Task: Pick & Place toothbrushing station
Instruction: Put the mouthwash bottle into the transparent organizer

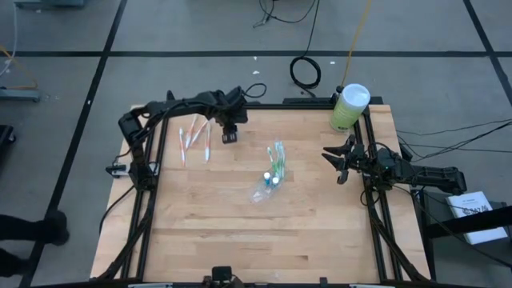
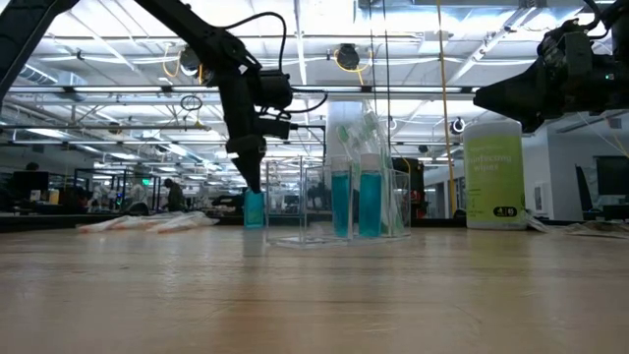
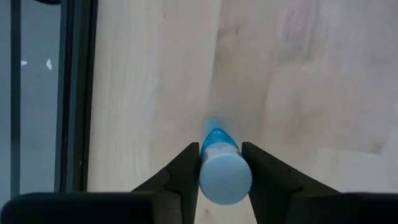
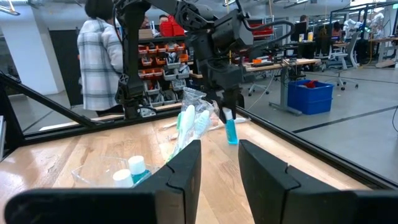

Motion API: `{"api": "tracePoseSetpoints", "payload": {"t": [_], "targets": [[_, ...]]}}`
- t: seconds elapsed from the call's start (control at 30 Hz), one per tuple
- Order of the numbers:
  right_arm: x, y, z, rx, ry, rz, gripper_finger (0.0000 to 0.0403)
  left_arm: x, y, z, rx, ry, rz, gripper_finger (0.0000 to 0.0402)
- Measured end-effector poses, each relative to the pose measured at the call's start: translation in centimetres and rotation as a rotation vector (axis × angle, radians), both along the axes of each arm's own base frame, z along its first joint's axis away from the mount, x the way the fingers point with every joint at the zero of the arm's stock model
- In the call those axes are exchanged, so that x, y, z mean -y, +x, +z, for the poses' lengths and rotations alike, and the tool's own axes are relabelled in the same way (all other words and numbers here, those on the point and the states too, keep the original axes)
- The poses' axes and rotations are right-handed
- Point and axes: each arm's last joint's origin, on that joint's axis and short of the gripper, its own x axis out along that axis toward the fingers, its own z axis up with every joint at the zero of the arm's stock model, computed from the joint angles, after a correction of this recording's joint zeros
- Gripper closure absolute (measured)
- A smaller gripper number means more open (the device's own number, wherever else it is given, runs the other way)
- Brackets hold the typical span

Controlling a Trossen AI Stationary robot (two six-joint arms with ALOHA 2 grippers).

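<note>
white-capped tube (image 3: 224,176), pinched by left tool (image 3: 222,171)

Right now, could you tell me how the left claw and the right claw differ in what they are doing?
The left claw is down at the table's far side, shut on a small blue tube; the right claw hangs above the table's right edge, holding nothing. The left claw points down at the wood; the right claw points level toward the clear holder. Both are dark, two-fingered.

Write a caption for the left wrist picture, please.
Left gripper closed around a small white-capped tube, just above the wooden table.
</note>
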Motion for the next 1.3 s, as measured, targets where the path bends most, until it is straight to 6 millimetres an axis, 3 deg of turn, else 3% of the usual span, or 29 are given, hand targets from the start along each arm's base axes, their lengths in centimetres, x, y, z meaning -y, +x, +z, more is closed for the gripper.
{"api": "tracePoseSetpoints", "payload": {"t": [0.23, 0.53, 1.0, 1.3], "targets": [[0.0, 0.0, 0.0, 0.0, 0.0, 0.0, 0.0305, 2.0, 0.4, 1.7, 0.027, 0.019, -0.043, 0.0288], [0.0, 0.0, 0.0, 0.0, 0.0, 0.0, 0.0305, 5.5, 0.1, 6.1, 0.152, 0.041, -0.068, 0.0288], [0.0, 0.0, 0.0, 0.0, 0.0, 0.0, 0.0305, 11.8, -2.0, 12.8, 0.393, 0.024, -0.058, 0.0288], [0.0, 0.0, 0.0, 0.0, 0.0, 0.0, 0.0305, 15.7, -3.3, 15.3, 0.492, 0.002, -0.14, 0.0288]]}}
